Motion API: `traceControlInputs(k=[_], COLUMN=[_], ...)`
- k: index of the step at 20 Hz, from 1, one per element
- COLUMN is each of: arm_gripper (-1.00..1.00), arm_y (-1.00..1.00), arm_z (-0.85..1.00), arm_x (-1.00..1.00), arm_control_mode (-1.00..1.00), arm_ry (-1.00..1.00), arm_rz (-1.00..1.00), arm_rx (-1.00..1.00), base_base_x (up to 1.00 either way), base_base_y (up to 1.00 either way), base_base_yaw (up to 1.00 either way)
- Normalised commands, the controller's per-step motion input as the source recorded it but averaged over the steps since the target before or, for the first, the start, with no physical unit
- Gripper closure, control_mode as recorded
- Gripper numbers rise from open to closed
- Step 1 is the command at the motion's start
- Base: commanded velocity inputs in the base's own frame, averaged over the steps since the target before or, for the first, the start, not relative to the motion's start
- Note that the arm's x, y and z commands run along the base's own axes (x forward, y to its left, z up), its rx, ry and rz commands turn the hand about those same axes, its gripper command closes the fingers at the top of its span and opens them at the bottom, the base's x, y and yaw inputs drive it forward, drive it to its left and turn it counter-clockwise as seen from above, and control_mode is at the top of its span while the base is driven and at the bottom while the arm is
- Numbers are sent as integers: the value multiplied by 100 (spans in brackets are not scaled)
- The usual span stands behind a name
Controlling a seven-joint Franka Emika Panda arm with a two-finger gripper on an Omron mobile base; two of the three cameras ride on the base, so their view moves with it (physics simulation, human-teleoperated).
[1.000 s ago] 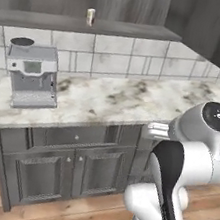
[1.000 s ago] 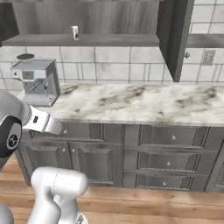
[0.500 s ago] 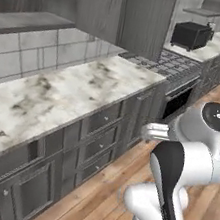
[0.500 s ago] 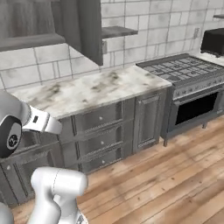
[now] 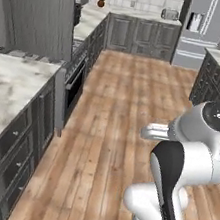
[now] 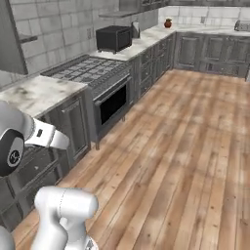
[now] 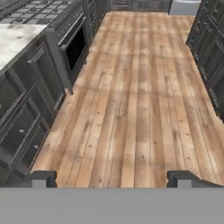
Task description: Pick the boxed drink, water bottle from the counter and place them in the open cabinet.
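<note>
Wood floor [image 7: 135, 100] ahead of jaws, spread wide, holding nothing; marble counter [image 7: 15, 37] off to side.

Wooden plank floor [image 6: 185, 146] running down the middle of the kitchen. Left of the floor, a stove [image 6: 85, 71] with black oven door [image 6: 113, 103] below. Beyond the stove, a black microwave [image 6: 113, 38], then a small brown jar [image 6: 168, 23]. At the floor's far end, a toaster [image 5: 170, 14] and a grey fridge [image 5: 196, 30].
</note>
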Motion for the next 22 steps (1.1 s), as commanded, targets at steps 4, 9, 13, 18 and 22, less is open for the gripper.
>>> traceControlInputs(k=[4, 9, 13, 18, 22], arm_gripper=[-100, -100, -100, -100, -100], arm_y=[0, 0, 0, 0, 0], arm_z=[0, 0, 0, 0, 0], arm_x=[0, 0, 0, 0, 0], arm_control_mode=[100, 100, 100, 100, 100], arm_ry=[0, 0, 0, 0, 0], arm_rz=[0, 0, 0, 0, 0], arm_rx=[0, 0, 0, 0, 0], base_base_x=[0, 13, 70, 76, 64], base_base_y=[14, -1, 0, 0, 0], base_base_yaw=[-93, -52, -1, -5, -28])
